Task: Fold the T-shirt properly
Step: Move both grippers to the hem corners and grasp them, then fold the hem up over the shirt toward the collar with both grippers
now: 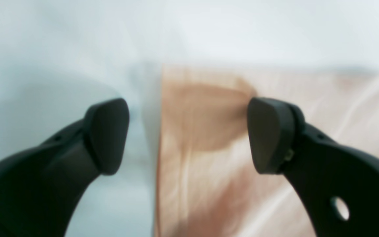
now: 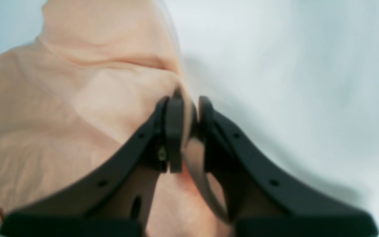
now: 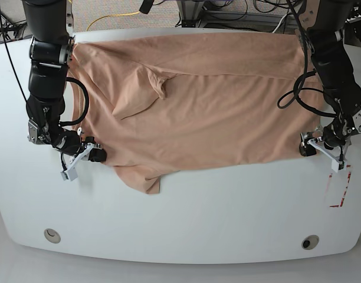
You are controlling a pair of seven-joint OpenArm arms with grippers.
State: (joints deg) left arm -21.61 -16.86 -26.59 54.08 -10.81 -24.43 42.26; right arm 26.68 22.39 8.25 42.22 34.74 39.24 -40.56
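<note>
White table (image 3: 186, 218), T-shirt (image 3: 216, 112) long axis left-right across it

A white counter (image 3: 186, 206) has two round holes (image 3: 51, 235) near its front edge; cables (image 3: 112, 17) lie beyond its back edge.

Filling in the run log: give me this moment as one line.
right gripper: shut on T-shirt edge | left gripper: open, straddling the opposite edge | shirt: spread on table, far side folded in
</note>
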